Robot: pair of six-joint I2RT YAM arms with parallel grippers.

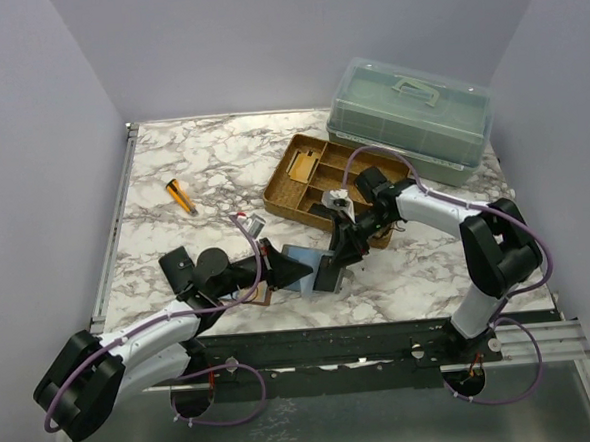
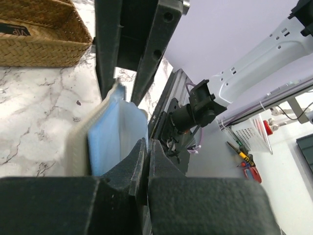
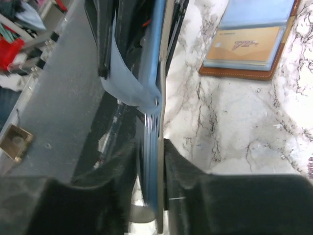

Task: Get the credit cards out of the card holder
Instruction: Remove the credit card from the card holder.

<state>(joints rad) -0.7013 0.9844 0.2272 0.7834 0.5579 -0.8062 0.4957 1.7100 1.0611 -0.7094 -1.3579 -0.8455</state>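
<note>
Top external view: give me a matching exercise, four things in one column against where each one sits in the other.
Things: 1 lidded plastic box; 2 woven tray; 3 orange-and-black tool; 4 blue folder.
Places: A alone at the left; B far right corner; C clamped by the left gripper and the right gripper; D beside the box, toward the middle.
Pairs: 1-B; 2-D; 3-A; 4-C.

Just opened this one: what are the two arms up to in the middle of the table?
Both arms are working on one thing. The left gripper is shut on a thin blue-grey folder, held roughly flat above the marble table. The right gripper pinches the folder from the other side. The reddish-brown card holder lies open on the table nearby, its tan-orange panel showing. I cannot tell whether any card is out yet.
</note>
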